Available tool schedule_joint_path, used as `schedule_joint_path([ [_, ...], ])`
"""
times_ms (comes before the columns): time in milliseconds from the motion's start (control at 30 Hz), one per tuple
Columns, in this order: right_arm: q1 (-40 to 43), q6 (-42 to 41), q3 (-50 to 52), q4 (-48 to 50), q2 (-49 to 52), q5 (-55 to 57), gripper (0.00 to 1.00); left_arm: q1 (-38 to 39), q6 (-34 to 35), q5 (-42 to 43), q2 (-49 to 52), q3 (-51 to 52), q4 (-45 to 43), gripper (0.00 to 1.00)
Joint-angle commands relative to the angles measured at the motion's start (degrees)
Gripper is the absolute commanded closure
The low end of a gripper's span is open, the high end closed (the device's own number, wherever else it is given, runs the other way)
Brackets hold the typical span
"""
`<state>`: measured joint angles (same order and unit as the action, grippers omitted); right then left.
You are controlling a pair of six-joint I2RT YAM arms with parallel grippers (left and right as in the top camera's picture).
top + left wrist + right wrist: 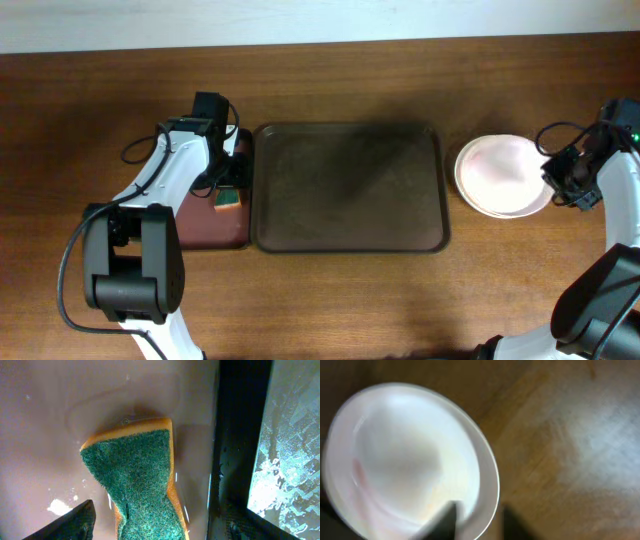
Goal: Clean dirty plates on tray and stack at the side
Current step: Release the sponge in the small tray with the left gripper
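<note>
Tray (350,190) is bare, nothing on it. Plates (500,172) sit stacked on the desk (330,300) just right of the tray, apart from its rim. Top one is white w/ a faint pink tinge. Can't count the stack; no mint one visible.

Key relation: the stack lies on the tray side of the right claw (479,522), w/ the claw at the stack's edge farthest from the tray. Right wrist view shows the claw spread, straddling the rim: one finger over the plate's inside, the other outside, w/ a strip of desk between it and the rim. Pic is blurred, so can't confirm contact, but it doesn't look like a pinch. Plates are round, so no long axis to line up.

Right arm is much nearer the stack. Left claw (160,520) is on the tray's other side, spread over the sponge (135,475) in the maroon tray (195,220) and not squeezing it. Sponge's long axis runs parallel to that tray's black rim.

Judgement: job is still going on. Next is prob. moving the right claw toward the tray, over its right edge, taking care the inner finger doesn't drag the top plate off.
</note>
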<state>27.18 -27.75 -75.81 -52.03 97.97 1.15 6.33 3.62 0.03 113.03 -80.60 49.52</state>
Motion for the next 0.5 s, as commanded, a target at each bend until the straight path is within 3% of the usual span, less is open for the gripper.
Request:
schedule_joint_path([
  [0, -0.2, 3.2, 0.4, 0.4, -0.8, -5.9, 0.36, -0.1, -0.7, 0.6, -2.7, -0.9, -0.2, 0.18],
  [67, -0.2, 5.2, 0.4, 0.4, -0.8, -9.9, 0.34, -0.2, -0.3, -0.2, -5.6, -1.1, -0.7, 0.13],
  [133, -1.4, 14.0, 0.4, 0.4, -0.8, -23.3, 0.29, -0.9, 3.6, -0.5, -8.5, -1.2, -0.8, 0.11],
  [167, -4.2, 16.4, 0.4, 0.1, -0.8, -25.0, 0.21, -2.1, 7.6, -0.4, -9.6, -1.2, -0.4, 0.05],
  [200, -8.9, 18.2, 0.4, 0.0, -0.8, -24.2, 0.03, -4.1, 10.3, -0.2, -10.1, -1.2, 1.2, 0.00],
  [333, -26.2, 21.6, 0.4, -5.4, -0.8, -9.8, 0.01, -7.9, 10.3, -0.3, -10.1, -1.2, 15.3, 0.00],
  [467, -31.0, 20.9, 0.4, -11.8, -2.3, -9.4, 0.01, -7.9, 10.0, -0.4, -10.8, -0.4, 23.5, 0.00],
])
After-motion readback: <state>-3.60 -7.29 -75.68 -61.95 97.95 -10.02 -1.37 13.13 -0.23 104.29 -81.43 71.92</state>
